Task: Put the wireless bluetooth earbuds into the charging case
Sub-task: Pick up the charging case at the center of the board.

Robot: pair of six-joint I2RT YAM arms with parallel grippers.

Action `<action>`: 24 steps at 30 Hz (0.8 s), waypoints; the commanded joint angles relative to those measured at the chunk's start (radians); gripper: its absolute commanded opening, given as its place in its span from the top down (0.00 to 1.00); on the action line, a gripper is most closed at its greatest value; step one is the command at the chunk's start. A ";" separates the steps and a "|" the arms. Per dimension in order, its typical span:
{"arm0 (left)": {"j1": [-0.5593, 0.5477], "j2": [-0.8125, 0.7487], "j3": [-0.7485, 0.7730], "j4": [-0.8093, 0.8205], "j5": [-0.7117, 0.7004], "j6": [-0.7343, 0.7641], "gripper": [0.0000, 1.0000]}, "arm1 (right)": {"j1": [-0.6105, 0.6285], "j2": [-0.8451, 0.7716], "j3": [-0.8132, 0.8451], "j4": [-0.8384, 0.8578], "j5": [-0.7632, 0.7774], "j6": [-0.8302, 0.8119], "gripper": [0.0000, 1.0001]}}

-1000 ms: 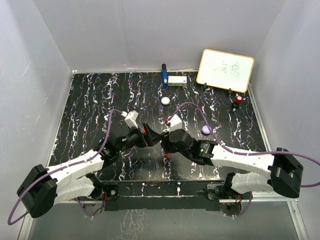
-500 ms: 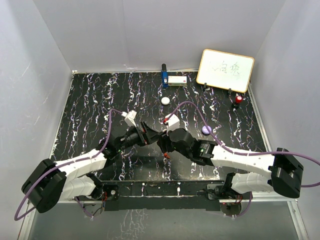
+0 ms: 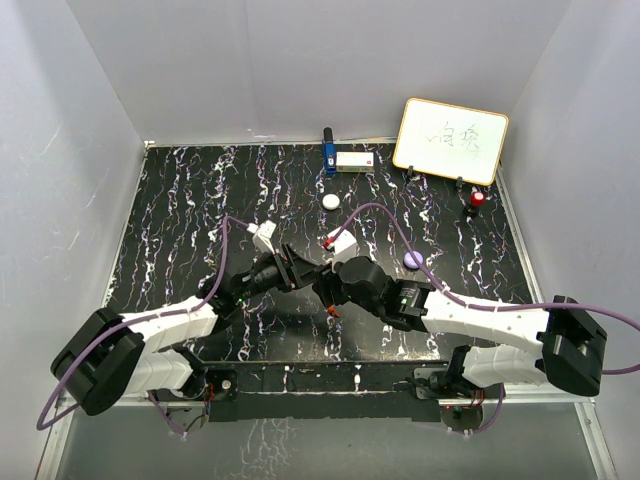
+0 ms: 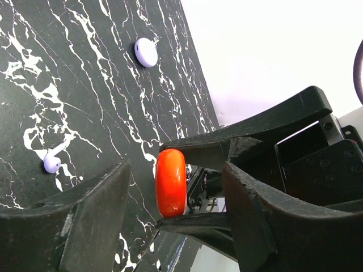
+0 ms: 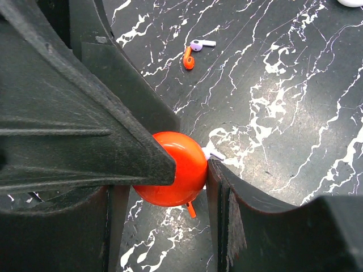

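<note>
1. The left tool and right tool meet at mid-counter.
2. The charging case sits clamped in the right tool, between the left tool's spread fingers.
3. Two earbuds lie side by side on the counter beyond the case.
4. One pod lies behind the tools, and another pod lies to their right.
5. A board stands at the back right, with a box to its left.

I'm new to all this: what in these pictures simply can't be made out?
- Red pod: in the right wrist view the left gripper covers its left side. The left wrist view shows only its edge, so any opening is unseen.
- Orange piece under the pod: right wrist view, mostly hidden by the pod.
- Whiteboard writing: top view, too small to read.
- Top view: the pod is hidden under the right gripper.
</note>
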 commanded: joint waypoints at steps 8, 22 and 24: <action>-0.004 0.045 -0.016 0.102 0.101 -0.005 0.53 | -0.001 -0.012 0.066 0.133 0.005 -0.009 0.90; -0.003 0.052 -0.015 0.125 0.113 0.002 0.95 | -0.015 0.004 0.086 0.150 -0.020 -0.021 0.91; -0.004 0.048 -0.016 0.133 0.110 0.003 0.99 | -0.018 0.004 0.086 0.149 -0.023 -0.020 0.91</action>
